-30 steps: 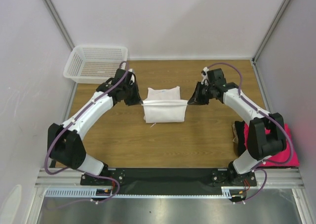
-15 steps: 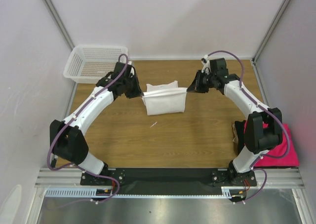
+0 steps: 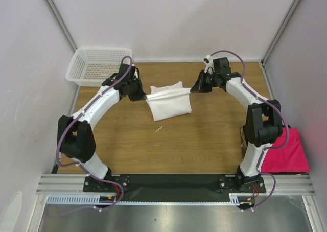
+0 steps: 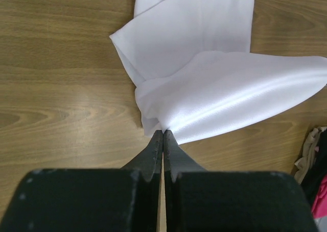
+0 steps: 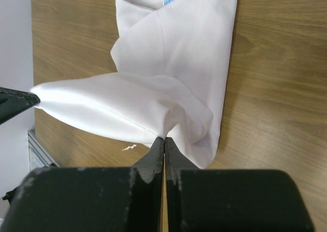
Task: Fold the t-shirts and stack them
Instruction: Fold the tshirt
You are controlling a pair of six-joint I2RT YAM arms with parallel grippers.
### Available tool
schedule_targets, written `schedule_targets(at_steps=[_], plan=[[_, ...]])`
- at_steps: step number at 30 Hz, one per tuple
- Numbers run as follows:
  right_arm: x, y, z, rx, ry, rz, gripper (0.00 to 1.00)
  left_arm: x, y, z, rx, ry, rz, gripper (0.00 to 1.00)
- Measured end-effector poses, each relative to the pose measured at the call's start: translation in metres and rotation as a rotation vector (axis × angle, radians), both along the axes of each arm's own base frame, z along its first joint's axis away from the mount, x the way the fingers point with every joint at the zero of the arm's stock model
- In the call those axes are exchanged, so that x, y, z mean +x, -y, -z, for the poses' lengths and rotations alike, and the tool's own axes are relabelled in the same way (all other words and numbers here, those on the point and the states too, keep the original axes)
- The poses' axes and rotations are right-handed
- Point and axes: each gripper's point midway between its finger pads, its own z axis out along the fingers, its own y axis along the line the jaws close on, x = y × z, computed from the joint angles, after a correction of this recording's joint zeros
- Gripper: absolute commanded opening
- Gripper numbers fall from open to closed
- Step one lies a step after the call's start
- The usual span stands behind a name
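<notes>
1. Wooden table point(image 3: 204, 140): bears all items below; both arm bases at its near edge.
2. White t-shirt point(image 3: 168, 103): lies partly folded at the middle of the table, toward the far side. Its near fold is lifted and drawn taut between the two grippers, the rest flat on the wood (collar end pointing away from the arms).
3. White mesh basket point(image 3: 97, 66): far-left corner, well apart from the shirt.
4. Magenta-pink t-shirt point(image 3: 286, 153): near-right edge, beside the right arm's base.
5. Left gripper point(image 4: 163, 133): clenched on the white t-shirt's left corner.
6. Right gripper point(image 5: 164, 139): clenched on the right corner of the same fold.
7. Blue-white tag point(image 5: 169, 0): inside the collar.
8. White scrap point(image 3: 159, 129): on bare wood, near the shirt's near edge.
</notes>
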Motion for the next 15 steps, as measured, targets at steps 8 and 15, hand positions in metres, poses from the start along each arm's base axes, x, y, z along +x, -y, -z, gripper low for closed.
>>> schedule_targets(at_steps=[8, 15], plan=[[0.028, -0.008, 0.016, 0.006, 0.007, -0.014, 0.0, 0.022, -0.003, 0.013, -0.009, -0.004, -0.027, 0.01], [0.056, -0.014, 0.026, 0.01, 0.033, -0.01, 0.05, 0.055, -0.006, 0.025, -0.027, 0.005, -0.06, 0.0]])
